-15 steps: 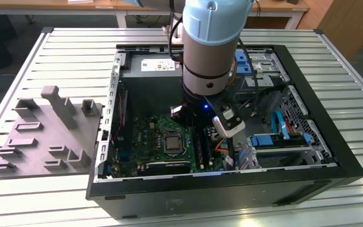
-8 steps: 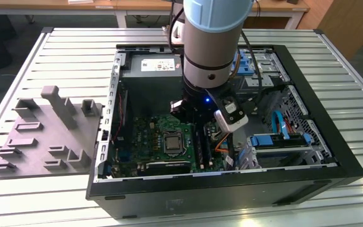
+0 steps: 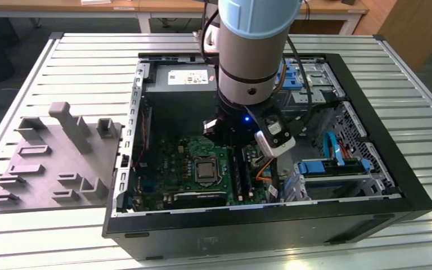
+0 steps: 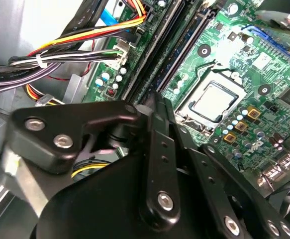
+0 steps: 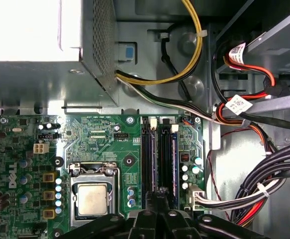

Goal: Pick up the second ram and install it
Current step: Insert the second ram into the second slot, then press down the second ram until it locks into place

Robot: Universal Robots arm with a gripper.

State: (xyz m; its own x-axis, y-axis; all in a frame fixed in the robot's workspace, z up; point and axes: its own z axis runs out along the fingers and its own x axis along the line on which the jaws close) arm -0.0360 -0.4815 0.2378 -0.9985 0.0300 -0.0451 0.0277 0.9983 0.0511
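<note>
First wrist view: the claw (image 5: 160,199) is hovering at lower centre, right over the memory slots (image 5: 159,159). The ram (image 5: 175,159) is sitting in the slots, its long axis running straight up the frame from the claw, which is nearly shut, though whether it is still moving cannot be told.

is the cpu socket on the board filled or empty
Filled: a silver-lidded processor sits in the socket, under its metal retention frame, in both wrist views. No cooler covers it.

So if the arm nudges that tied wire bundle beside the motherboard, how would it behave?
The wire bundle would probably flex and spring back: it hangs in loose curves. Its white tie likely keeps strands together. Plugged into the motherboard, it probably can't slide far.
</note>
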